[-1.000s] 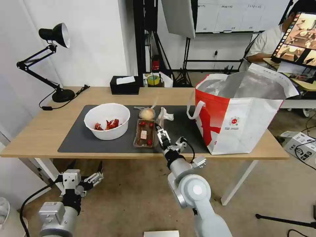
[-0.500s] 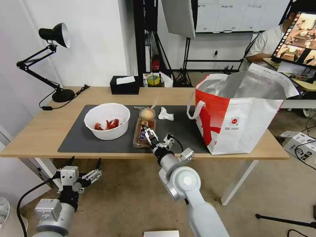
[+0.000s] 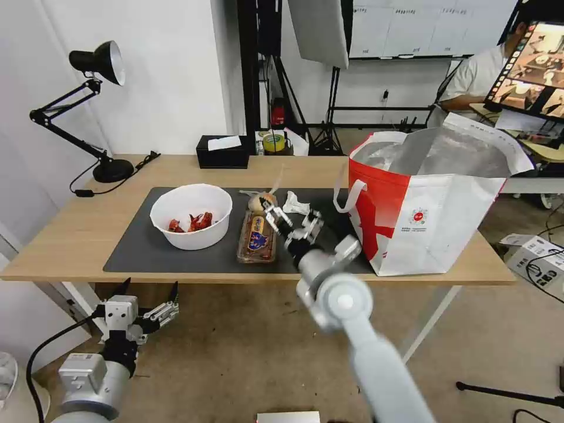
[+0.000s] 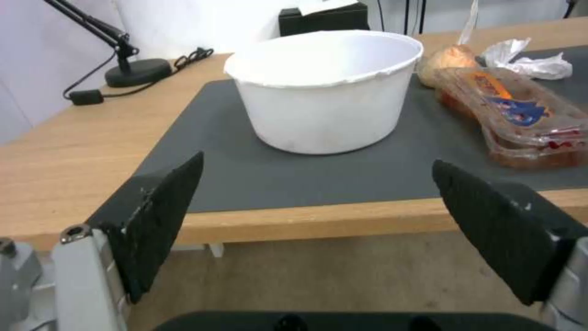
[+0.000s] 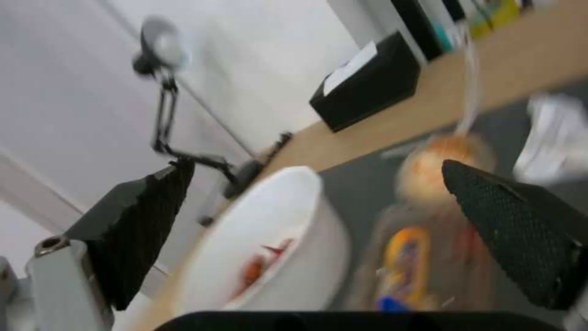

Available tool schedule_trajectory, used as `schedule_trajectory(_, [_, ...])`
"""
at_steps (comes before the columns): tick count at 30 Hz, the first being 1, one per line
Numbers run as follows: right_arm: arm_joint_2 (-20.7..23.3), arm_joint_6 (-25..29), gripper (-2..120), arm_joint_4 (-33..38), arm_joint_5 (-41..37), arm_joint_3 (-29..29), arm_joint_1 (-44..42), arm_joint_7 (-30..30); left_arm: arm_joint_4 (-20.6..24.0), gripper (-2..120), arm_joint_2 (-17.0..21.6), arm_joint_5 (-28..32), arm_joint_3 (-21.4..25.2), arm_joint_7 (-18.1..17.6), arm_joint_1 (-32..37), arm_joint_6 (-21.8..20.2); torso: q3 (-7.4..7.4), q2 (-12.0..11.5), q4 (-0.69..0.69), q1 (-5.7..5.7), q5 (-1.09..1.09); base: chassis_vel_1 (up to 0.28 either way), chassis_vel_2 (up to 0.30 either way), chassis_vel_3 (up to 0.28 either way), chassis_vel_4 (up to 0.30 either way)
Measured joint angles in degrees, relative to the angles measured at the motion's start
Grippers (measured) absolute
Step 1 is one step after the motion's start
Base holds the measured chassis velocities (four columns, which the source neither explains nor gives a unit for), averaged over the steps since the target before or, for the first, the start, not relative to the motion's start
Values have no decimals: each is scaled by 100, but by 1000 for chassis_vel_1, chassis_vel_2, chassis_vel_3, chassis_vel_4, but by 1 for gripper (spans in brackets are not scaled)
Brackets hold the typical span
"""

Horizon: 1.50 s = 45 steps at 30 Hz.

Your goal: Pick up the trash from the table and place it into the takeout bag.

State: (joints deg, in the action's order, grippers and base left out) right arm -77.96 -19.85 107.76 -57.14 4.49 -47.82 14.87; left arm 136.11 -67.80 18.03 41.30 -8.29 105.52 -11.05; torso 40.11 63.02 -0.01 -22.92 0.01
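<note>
The right gripper (image 3: 271,210) hung over the middle of the mat (image 3: 135,247), above the far end of the plastic tray (image 3: 257,238) and just beside the bagged bun (image 3: 262,202), its jaws spread wide and holding nothing. The step in hand looked like a reach for the first piece of trash, either bun or tray; which one could not be told. The next move would call for lowering the open jaws squarely around the chosen piece and closing gently, since the thin plastic would likely crumple or slip.

The left gripper (image 3: 147,305) waited in front of the near edge of the table (image 3: 70,235), a little above the height of the desktop on the left, also wide open and empty.

None of the trash was in the bag yet. The white bowl (image 3: 191,223) with red shell scraps stood on the left part of the mat, the tray right of it, the bun at the tray's far end, and the crumpled tissue (image 3: 295,204) right of the bun. The red-and-white bag (image 3: 423,223) stood open on the right end of the table, foil lining showing.

The table was light wood with a dark grey mat. A black desk lamp (image 3: 94,111) stood at the far left, a black tissue box (image 3: 222,151) at the far edge. Behind were a white wall, stands and a whiteboard.
</note>
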Motion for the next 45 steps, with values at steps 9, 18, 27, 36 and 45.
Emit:
schedule_trajectory(9, [776, -514, 77, -767, 2003, -743, 1191, -1483, -17, 100, 7, 64, 73, 218, -10, 49, 0, 0, 1, 0, -1, 0, 0, 0, 0])
schedule_trajectory(18, [857, -456, 48, -1786, 2326, -1217, 2020, -2029, -79, 100, 14, 64, 140, 359, -23, 97, 0, 0, 1, 0, -2, 0, 0, 0, 0])
schedule_trajectory(27, [707, -516, 15, -2751, 2129, -1711, 2668, -2794, -254, 100, 113, 67, 181, 613, -92, 249, 0, 0, 1, 0, -2, 0, 0, 0, 0])
schedule_trajectory(36, [442, -659, 0, -3307, 2262, -1934, 2847, -2863, -302, 100, 162, 88, 183, 607, -165, 249, 0, 0, 1, 0, -2, 0, 0, 0, 0])
schedule_trajectory(45, [399, -856, 0, -3383, 2279, -1979, 2799, -2843, -331, 100, 161, 91, 150, 586, -207, 258, -1, 1, 1, 0, -2, 0, 0, 0, 0])
